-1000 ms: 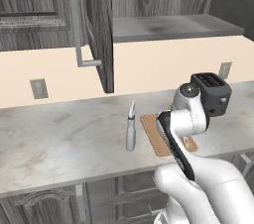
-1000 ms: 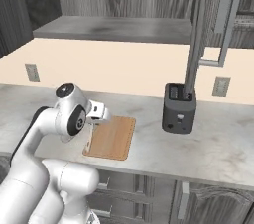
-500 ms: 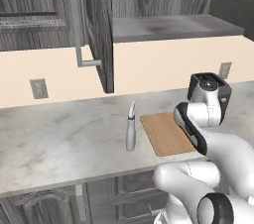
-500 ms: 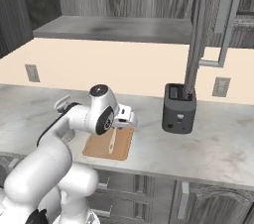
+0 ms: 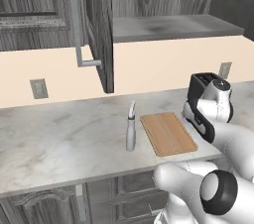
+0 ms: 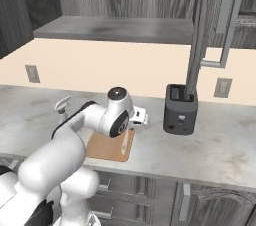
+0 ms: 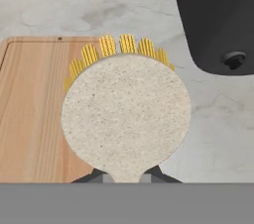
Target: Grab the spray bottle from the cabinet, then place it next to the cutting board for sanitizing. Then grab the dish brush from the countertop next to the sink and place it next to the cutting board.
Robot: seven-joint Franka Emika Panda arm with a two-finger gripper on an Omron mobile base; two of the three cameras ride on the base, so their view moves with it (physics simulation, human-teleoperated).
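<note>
Gripper [image 7: 127, 178] clamping brush [image 7: 126, 119], hovering over board's [image 7: 34, 109] right edge. Bottle [image 5: 131, 130] standing left of board. Should be shifting right, lowering onto counter [image 7: 218, 119], avoiding toaster [image 7: 218, 20].

kitchen: marble countertop [image 5: 59, 139], cabinet [image 5: 99, 29], toaster [image 6: 180, 110].

The spray bottle [image 5: 131, 131] stands on the countertop [image 5: 59, 139] just left of the cutting board [image 5: 167, 133].
</note>
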